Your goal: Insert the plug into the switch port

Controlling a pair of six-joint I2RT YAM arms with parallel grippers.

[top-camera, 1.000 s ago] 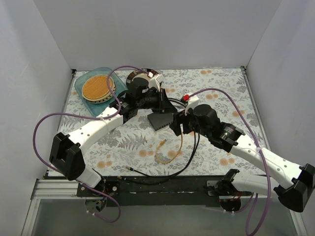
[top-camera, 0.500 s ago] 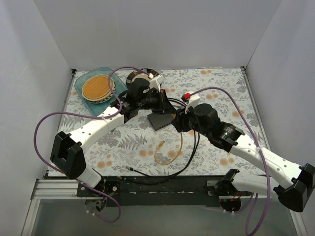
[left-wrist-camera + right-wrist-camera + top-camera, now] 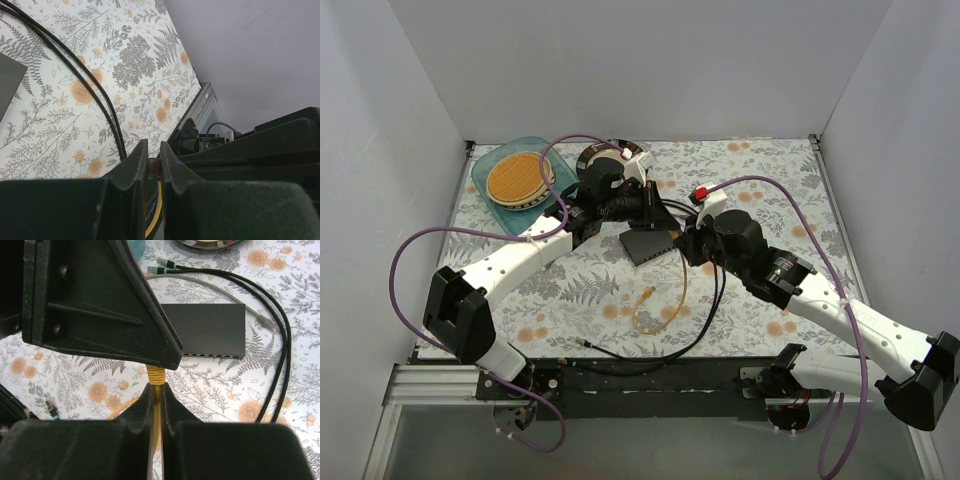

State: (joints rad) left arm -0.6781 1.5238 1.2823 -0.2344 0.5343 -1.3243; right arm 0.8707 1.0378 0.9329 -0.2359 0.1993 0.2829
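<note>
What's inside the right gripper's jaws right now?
Yellow cable, pinched just below its ribbed boot. The plug itself is covered by the left gripper.

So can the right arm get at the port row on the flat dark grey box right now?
Probably: the port row faces the right tool, uncovered. But the left tool sits directly ahead, and both are shut on the thin yellow cable.

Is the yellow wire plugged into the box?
No. The wire sits pinched between the right fingers, apart from the box.
</note>
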